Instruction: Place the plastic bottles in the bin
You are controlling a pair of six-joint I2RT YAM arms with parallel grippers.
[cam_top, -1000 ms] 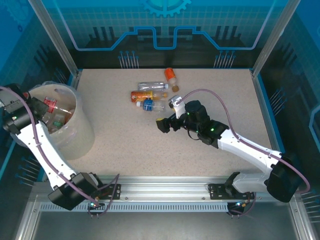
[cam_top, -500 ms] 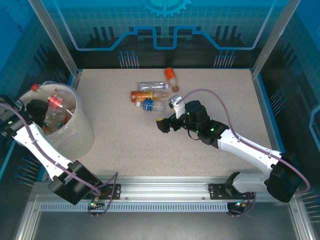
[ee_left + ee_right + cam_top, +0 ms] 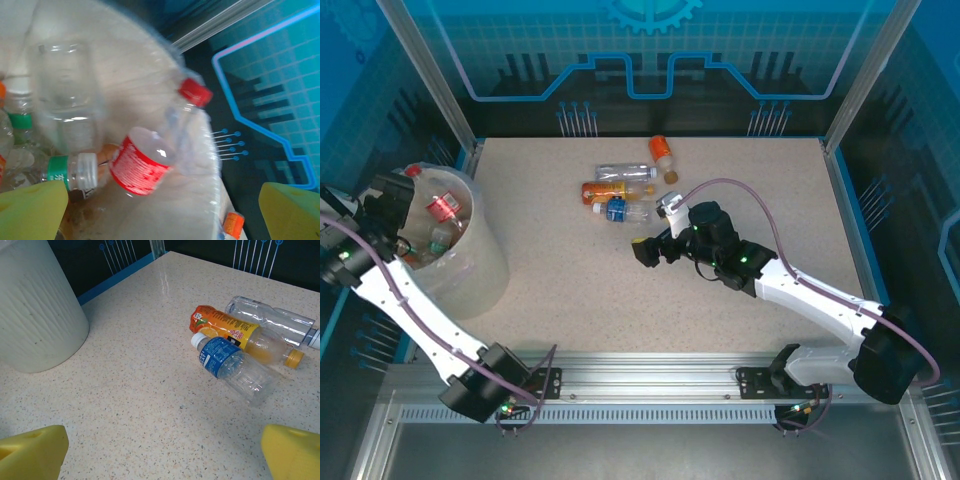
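The cream-white bin [image 3: 480, 270] stands at the table's left and holds several bottles. Over its left rim hangs my left gripper [image 3: 408, 212], open and holding nothing. In the left wrist view, its yellow fingertips [image 3: 35, 210] are wide apart above a red-labelled, red-capped bottle [image 3: 142, 167] that lies loose against the bin's bag-lined wall [image 3: 165, 220]. My right gripper [image 3: 643, 250] is open and well above mid-table, empty [image 3: 165, 450]. Ahead of it lie a blue-labelled bottle [image 3: 230, 365], an orange-labelled bottle [image 3: 235, 332] and a clear bottle [image 3: 270, 317]. Farther back is another orange-labelled bottle [image 3: 662, 152].
A small brown cap [image 3: 671, 177] sits on the farthest bottle on the table. The bin's ribbed outer wall [image 3: 35, 315] shows at the far left of the right wrist view. Bare speckled tabletop [image 3: 570, 290] lies between the bin and the right gripper. Metal frame posts and blue panels surround the table.
My left arm has swung along the bin's left rim. The red-labelled bottle has shifted right, deeper into the bin. The right arm has barely moved.
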